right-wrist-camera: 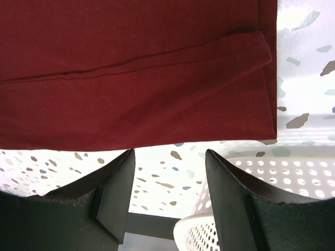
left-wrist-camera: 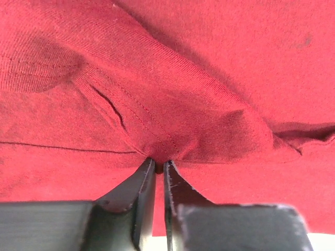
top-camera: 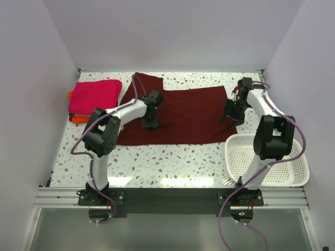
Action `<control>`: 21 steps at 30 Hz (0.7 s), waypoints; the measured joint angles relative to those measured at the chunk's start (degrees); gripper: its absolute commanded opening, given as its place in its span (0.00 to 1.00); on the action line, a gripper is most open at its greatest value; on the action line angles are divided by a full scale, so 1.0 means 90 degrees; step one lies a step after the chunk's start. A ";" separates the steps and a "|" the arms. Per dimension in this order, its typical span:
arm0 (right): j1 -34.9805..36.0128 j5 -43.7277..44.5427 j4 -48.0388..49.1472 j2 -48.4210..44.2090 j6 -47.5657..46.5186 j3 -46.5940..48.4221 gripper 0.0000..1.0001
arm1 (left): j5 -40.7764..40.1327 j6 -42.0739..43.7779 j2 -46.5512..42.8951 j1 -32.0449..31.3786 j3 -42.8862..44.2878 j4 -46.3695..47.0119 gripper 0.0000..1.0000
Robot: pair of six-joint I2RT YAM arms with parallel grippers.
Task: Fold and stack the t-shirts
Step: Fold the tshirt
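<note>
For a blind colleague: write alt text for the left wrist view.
The left hand is clamped shut on a stitched fold of the maroon t-shirt. Wrinkled red cloth fills nearly the whole view.

The maroon shirt (top-camera: pixel 183 117) is showing dark and plain; the pink shirt (top-camera: pixel 95 95) and orange shirt (top-camera: pixel 77 120) are reading bright, unpatterned. The table (top-camera: pixel 157 162) is showing white with grey-brown flecks; basket (top-camera: pixel 298 167) white.

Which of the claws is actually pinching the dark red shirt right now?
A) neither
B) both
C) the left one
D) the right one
C: the left gripper is shut on a bunched fold of the shirt, while the right gripper stands open, holding nothing.
</note>
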 measured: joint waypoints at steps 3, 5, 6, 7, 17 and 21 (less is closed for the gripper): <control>0.0000 0.0000 0.0015 -0.0019 0.0005 -0.0066 0.59 | -0.0041 0.0032 0.0083 0.0000 0.0138 -0.0039 0.09; 0.0000 0.0000 0.0007 -0.0024 0.0012 -0.0097 0.59 | -0.0078 0.0061 0.0153 0.0000 0.0265 -0.0090 0.09; 0.0000 0.0000 0.0015 -0.0024 0.0015 -0.0104 0.59 | -0.0102 0.0083 0.0192 0.0000 0.0342 -0.0136 0.08; 0.0000 0.0000 0.0015 -0.0024 0.0015 -0.0112 0.59 | -0.0129 0.0119 0.0226 0.0000 0.0423 -0.0165 0.08; 0.0000 0.0000 0.0007 -0.0034 0.0015 -0.0134 0.59 | -0.0194 0.0197 0.0352 0.0000 0.0901 -0.0330 0.09; 0.0000 0.0000 0.0007 -0.0034 0.0017 -0.0134 0.59 | -0.0238 0.0299 0.0359 0.0000 0.0903 -0.0325 0.00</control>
